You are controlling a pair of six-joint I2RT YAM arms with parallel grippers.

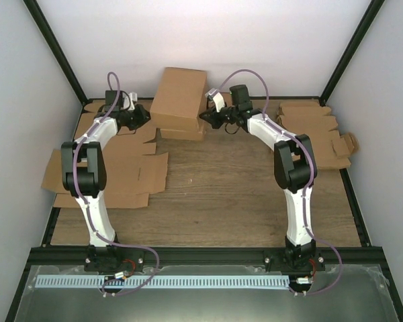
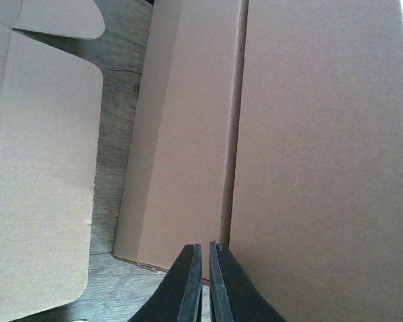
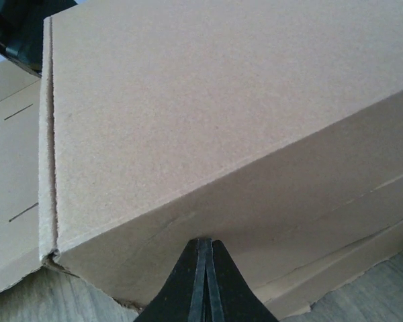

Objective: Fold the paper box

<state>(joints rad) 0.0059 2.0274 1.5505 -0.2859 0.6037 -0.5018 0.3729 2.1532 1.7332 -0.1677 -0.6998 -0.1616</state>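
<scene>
The paper box (image 1: 180, 100) stands at the back middle of the table, a closed brown cardboard shape sitting at a slant on top of another box. My left gripper (image 1: 146, 115) is at its left side, shut and holding nothing. In the left wrist view the fingertips (image 2: 205, 247) point at the box's side wall (image 2: 181, 147). My right gripper (image 1: 203, 115) is at the box's right side, also shut. In the right wrist view its tips (image 3: 203, 241) rest against the box's side wall (image 3: 269, 201), under the top edge.
Flat cardboard blanks (image 1: 111, 171) lie under and around the left arm, and one shows in the left wrist view (image 2: 40, 174). More notched blanks (image 1: 316, 131) are stacked at the back right. Black frame posts and white walls enclose the wooden table (image 1: 221, 194).
</scene>
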